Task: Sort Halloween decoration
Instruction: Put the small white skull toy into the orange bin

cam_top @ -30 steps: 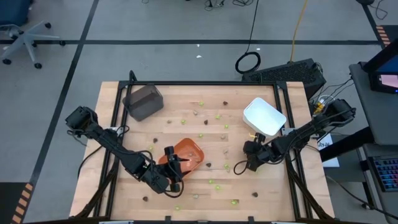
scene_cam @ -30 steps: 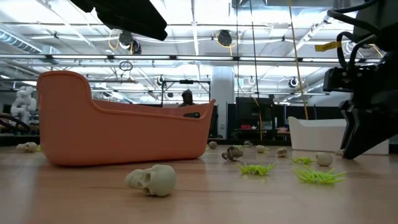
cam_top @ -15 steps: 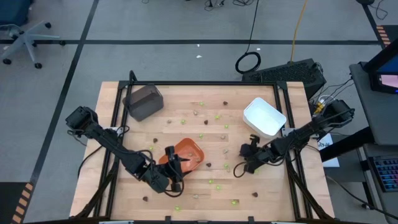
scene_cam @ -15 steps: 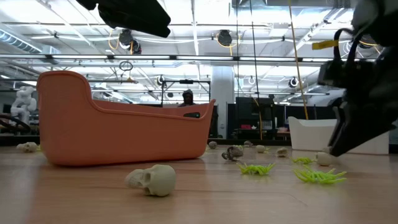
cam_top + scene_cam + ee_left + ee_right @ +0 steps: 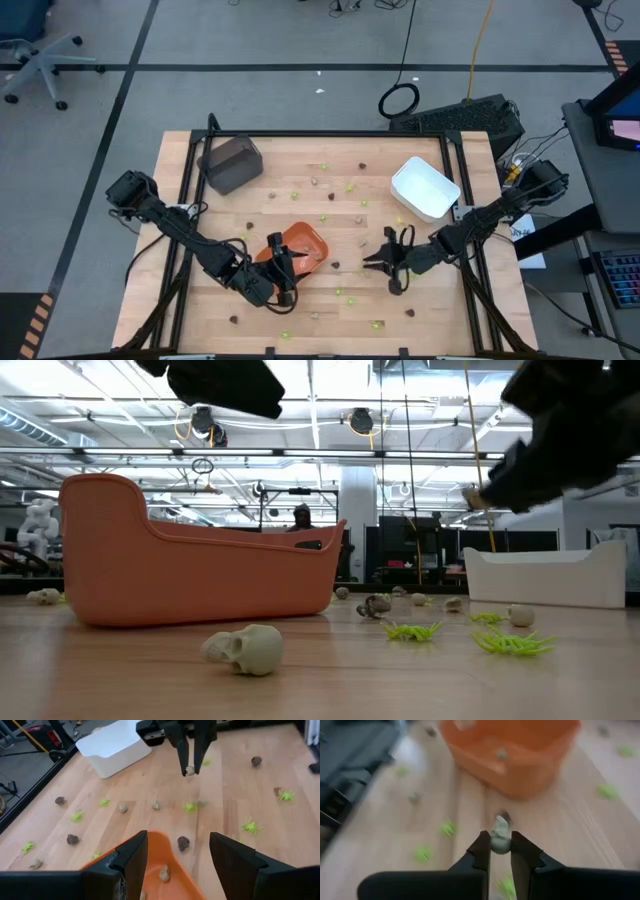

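Note:
Tiny Halloween pieces lie scattered over the wooden table: lime-green spiders (image 5: pixel 410 630), dark brown lumps (image 5: pixel 183 843) and tan-grey skulls (image 5: pixel 243 650). An orange tray (image 5: pixel 303 245) sits at the table's middle with a few tan-grey pieces (image 5: pixel 164 874) resting on its floor. My left gripper (image 5: pixel 177 855) hovers open above the tray's near-left rim. My right gripper (image 5: pixel 372 262) hangs in the air just right of the tray, shut on one tan-grey piece (image 5: pixel 499 840). My right gripper pinches the tan-grey piece (image 5: pixel 189 770) between its two fingertips (image 5: pixel 481 846), only at their free ends. The fingers slant down toward the table's left. The piece is lifted clear of the table, level with the orange tray's right side.
A white tray (image 5: pixel 425 188) stands at the far right and a dark grey tray (image 5: pixel 231 163) at the far left corner. More pieces dot the boards near the front edge (image 5: pixel 376 323). Black rails frame the table.
My right gripper has risen from the tabletop near the white tray and swung toward the table's left, to the orange tray, its wrist turning as it went. My left gripper has kept still above the tray.

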{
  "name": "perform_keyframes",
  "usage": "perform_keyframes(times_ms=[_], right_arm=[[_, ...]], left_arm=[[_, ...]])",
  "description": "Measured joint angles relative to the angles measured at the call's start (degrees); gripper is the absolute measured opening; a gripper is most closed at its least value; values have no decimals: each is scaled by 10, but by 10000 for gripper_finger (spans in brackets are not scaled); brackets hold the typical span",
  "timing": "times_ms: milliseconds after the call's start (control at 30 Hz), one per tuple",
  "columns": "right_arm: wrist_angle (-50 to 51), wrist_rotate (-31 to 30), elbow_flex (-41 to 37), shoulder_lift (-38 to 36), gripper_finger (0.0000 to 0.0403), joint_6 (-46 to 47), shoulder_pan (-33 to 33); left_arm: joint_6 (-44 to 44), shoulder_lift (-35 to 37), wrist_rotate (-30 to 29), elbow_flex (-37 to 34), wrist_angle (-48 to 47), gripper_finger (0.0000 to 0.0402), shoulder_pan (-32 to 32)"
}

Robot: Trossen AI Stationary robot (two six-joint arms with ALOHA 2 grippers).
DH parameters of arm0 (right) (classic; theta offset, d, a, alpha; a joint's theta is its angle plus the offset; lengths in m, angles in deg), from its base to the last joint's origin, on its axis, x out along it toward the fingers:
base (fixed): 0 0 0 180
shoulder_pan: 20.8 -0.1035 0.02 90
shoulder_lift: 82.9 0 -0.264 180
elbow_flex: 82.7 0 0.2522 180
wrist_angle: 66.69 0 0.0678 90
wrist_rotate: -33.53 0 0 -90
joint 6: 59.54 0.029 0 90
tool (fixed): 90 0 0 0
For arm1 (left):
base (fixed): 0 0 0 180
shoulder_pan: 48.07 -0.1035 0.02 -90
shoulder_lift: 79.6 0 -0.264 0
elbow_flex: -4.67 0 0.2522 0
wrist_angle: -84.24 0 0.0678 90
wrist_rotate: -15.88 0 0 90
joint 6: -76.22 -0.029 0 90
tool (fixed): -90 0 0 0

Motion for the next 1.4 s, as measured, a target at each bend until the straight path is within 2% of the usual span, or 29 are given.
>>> perform_keyframes(times_ms=[300, 533, 733, 1133, 1400], right_arm=[[-113, 0, 0, 1, 22, -65, -5], [-185, 0, 0, 1, 22, -94, -5], [-191, 0, 0, 1, 22, -153, -5], [-191, 0, 1, 1, 22, -388, -5], [-191, 0, 1, 1, 22, -471, -5]], left_arm=[[-41, 0, 2, 0, 26, 210, 0], [-41, 0, 2, 0, 27, 210, 0], [-41, 0, 2, 0, 27, 210, 0], [-41, 0, 2, 0, 27, 210, 0], [-41, 0, 2, 0, 27, 210, 0]])
